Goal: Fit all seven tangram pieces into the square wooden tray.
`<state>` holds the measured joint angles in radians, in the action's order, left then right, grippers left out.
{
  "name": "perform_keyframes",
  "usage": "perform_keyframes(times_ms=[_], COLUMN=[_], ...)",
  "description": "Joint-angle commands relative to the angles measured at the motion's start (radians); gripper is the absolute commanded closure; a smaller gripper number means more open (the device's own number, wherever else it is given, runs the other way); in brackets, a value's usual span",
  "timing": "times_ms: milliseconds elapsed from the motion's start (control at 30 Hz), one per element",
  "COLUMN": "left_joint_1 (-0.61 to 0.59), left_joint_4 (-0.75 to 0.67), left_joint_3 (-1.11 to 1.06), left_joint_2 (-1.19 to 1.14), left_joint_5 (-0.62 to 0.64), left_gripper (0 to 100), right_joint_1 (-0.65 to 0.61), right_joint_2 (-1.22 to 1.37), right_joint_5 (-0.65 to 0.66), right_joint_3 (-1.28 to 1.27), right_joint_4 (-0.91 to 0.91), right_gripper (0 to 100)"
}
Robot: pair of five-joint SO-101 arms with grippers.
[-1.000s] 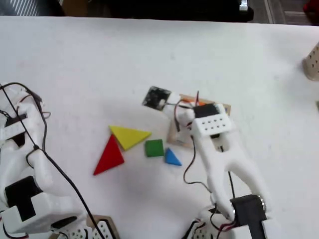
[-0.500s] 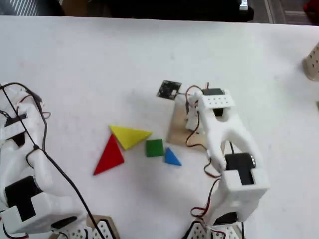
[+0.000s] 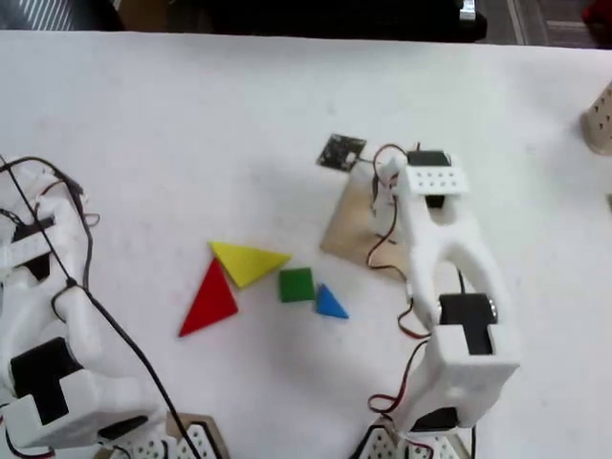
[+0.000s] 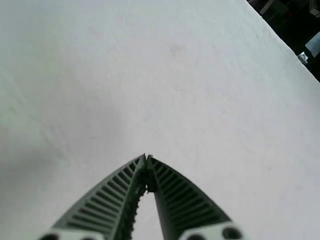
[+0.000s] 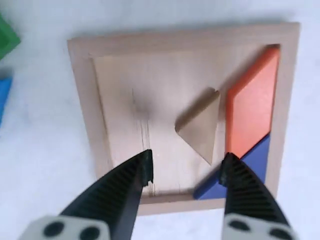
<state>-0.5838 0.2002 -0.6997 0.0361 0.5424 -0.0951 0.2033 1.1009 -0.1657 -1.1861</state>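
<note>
The white surface (image 3: 191, 115) carries the square wooden tray (image 5: 82, 100). The right hand (image 5: 186, 157) hovers over it, released and grasping nothing. Probable next step: grasp the loose tan triangle in the tray. Grip it by its edges and lower it flat onto the bare tray floor.

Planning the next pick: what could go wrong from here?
The tan triangle sits in the middle of the tray, likely blocking the yellow triangle and red triangle.
The green square and blue triangle nearly touch; the open right gripper may nudge one while picking the other.
</note>
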Motion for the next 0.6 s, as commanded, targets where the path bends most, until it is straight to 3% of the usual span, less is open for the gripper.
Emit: perform_keyframes(times_ms=[0, 133, 300, 433, 567], left_joint_1=[0.025, 0.024, 0.024, 0.024, 0.019], left_joint_4=[-0.026, -0.026, -0.026, -0.026, -0.021], left_joint_3=[0.003, 0.003, 0.003, 0.003, 0.002], left_joint_2=[0.047, 0.047, 0.047, 0.047, 0.047], left_joint_5=[0.018, 0.018, 0.018, 0.018, 0.018], left_gripper=[98, 98, 98, 98, 98], right_joint_1=[0.004, 0.004, -0.012, -0.071, -0.105], right_joint_2=[-0.107, -0.128, -0.116, -0.091, -0.028], right_joint_5=[0.008, -0.077, -0.381, -0.572, -0.671], right_joint_3=[0.046, 0.044, 0.015, -0.008, -0.028], right_joint_4=[-0.056, -0.096, -0.074, -0.025, 0.079], right_gripper=[78.7, 79.8, 99.1, 98.5, 98.1])
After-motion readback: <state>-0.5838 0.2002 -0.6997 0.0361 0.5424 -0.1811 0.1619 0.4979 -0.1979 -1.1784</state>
